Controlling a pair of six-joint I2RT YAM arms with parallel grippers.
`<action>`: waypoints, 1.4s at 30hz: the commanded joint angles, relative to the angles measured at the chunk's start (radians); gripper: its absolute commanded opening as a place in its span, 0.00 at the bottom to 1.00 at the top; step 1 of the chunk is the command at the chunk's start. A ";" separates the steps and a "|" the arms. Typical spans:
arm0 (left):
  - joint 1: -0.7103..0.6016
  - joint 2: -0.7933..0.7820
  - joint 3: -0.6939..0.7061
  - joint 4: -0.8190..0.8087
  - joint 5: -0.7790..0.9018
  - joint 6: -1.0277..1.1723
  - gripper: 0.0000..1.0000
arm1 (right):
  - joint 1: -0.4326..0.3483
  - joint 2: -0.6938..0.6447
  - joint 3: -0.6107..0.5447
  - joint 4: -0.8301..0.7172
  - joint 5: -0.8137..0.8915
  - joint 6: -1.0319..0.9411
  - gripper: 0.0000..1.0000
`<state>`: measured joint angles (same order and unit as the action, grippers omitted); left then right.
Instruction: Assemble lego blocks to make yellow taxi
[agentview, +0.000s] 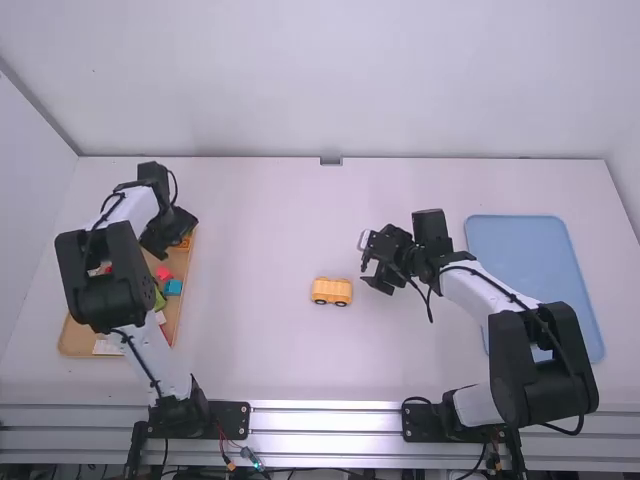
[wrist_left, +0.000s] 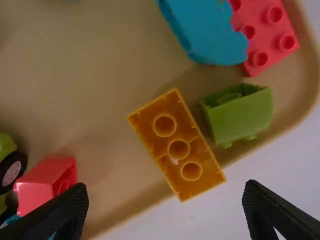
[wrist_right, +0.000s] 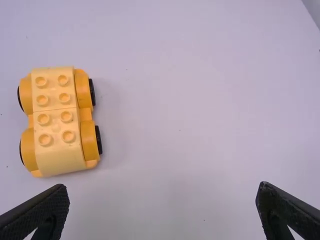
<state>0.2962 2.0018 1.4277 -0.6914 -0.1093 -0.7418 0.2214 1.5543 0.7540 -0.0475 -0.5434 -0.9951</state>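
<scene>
Lying in the tray: blue block, red block.

The arms have white links, black joints, cables.

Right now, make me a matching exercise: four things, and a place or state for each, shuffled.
Column 1
1. yellow wheeled brick vehicle
2. orange plastic brick with round tubes
3. light blue rectangular tray
4. left black two-finger gripper

Column 2
A. open above the tan tray
B. at the right side of the table
C. studs up, between the two arms
D. hollow side up, beside a green brick

Pairs: 1-C, 2-D, 3-B, 4-A
</scene>
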 joint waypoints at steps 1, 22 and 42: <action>-0.005 0.002 -0.002 0.013 0.004 0.006 0.86 | 0.002 -0.015 -0.003 -0.003 -0.005 -0.001 0.99; 0.005 0.011 -0.074 0.120 0.015 -0.003 0.78 | 0.002 -0.015 -0.002 -0.006 -0.009 -0.001 0.98; 0.011 0.013 -0.109 0.125 -0.058 -0.003 0.68 | 0.002 -0.015 -0.002 -0.012 -0.010 0.000 0.99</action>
<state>0.2974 2.0018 1.3247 -0.5629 -0.1268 -0.7418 0.2218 1.5547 0.7540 -0.0559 -0.5430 -0.9962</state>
